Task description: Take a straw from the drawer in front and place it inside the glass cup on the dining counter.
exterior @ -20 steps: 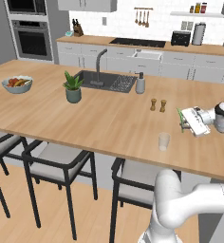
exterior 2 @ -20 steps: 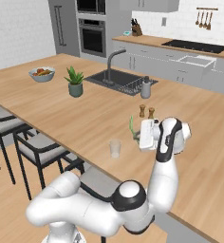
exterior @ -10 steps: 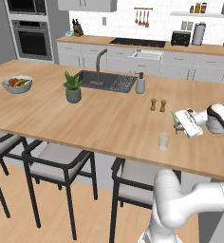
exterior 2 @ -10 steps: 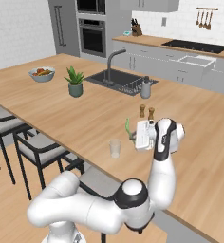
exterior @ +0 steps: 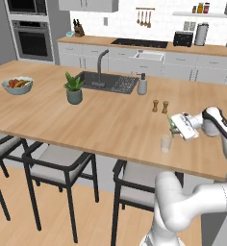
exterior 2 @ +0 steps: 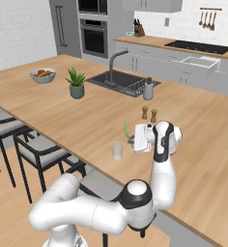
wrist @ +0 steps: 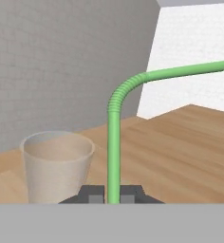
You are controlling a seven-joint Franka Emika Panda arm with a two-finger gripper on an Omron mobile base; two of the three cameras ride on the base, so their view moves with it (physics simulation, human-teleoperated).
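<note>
Green straw (wrist: 114,142) with a bent ribbed neck is held above the dining counter (exterior: 86,120), just beside the glass cup (exterior: 166,142). The cup stands upright near the counter's near edge.

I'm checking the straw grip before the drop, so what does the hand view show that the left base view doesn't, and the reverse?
Hand view: the straw clamped between the claw fingertips, its ribbed bend and angled top, and the open mouth of the glass cup just beside it.

Left base view: the claw beside the cup on the dining counter, with the sink, plant pot, shakers and fruit bowl.

Both: straw, cup, counter wood.
</note>
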